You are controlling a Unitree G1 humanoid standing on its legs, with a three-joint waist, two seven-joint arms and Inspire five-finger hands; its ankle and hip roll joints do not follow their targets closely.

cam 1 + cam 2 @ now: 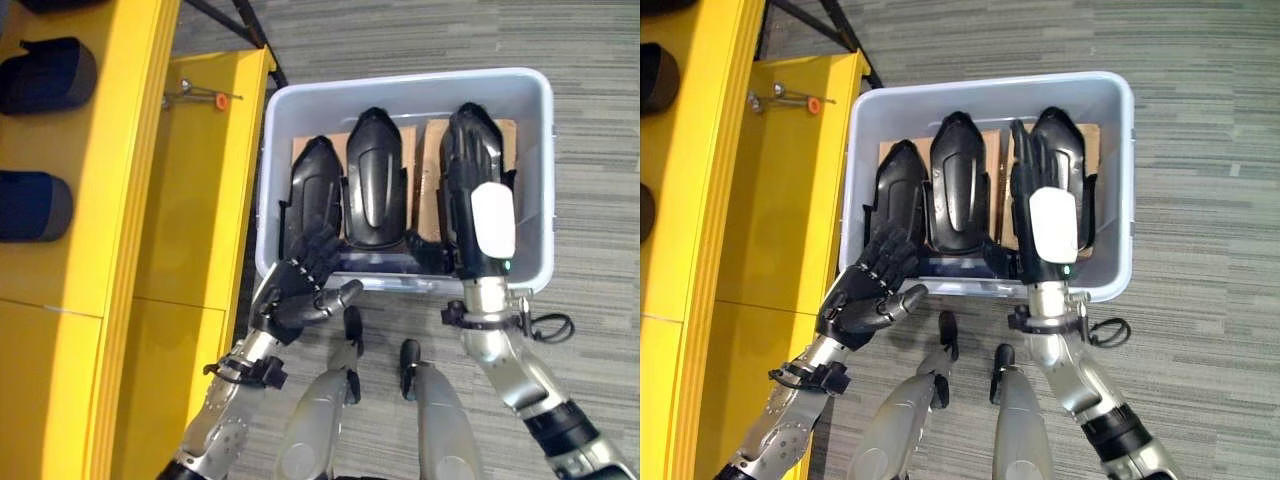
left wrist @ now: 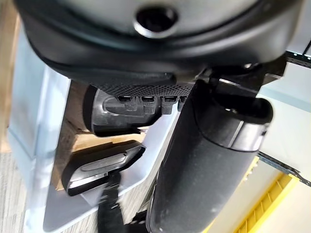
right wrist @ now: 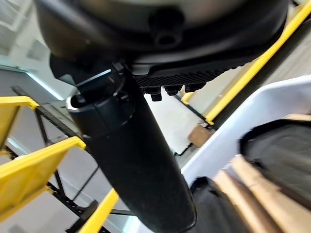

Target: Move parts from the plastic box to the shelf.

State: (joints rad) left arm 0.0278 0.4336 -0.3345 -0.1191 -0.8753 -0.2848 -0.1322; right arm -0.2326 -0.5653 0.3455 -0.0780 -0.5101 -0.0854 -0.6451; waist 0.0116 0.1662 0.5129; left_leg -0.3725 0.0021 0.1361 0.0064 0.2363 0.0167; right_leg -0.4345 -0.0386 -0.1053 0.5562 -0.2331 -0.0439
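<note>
Right hand (image 1: pixel 1048 215) is reaching, fingers extended, over the right part (image 1: pixel 478 135) in the plastic box (image 1: pixel 535 150); left hand (image 1: pixel 300 290) is hovering relaxed. Parts look rigid, glossy, slippery: grip the edges.

Pale grey plastic box (image 1: pixel 530 180), glossy black parts (image 1: pixel 374 180), brown cardboard dividers (image 1: pixel 427 170), yellow shelf (image 1: pixel 150 200), grey striped floor (image 1: pixel 590 60)

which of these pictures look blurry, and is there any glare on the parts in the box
Left wrist view: the left hand is soft, the plastic box smeared. Right wrist view: the right hand and yellow shelf are out of focus. Left eye view: sharp, with mild sheen on the middle part.
</note>
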